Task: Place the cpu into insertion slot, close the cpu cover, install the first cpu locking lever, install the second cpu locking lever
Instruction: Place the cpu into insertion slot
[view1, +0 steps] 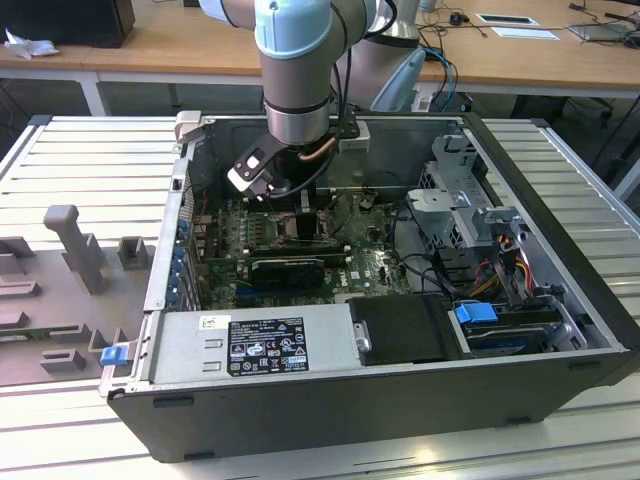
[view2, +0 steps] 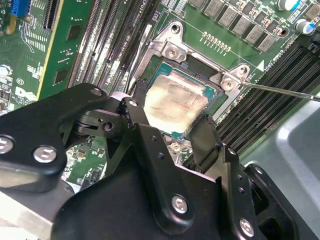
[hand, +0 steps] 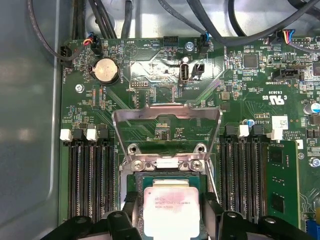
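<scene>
The cpu (view2: 175, 102) lies flat in the slot (view2: 199, 64) on the green board (hand: 240, 85). The gripper (view2: 170, 125) pinches it, one finger on each side. The cover (hand: 166, 111) stands raised open at the slot's edge.

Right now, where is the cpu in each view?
Exterior view: under the claw, mid-board; too small to pick out.
First wrist view: cpu between the claw's fingers.
Second wrist view: cpu between the fingers, silver top showing.
Shared landmark: the two-screw bracket beside the cpu, in both wrist views.
</scene>
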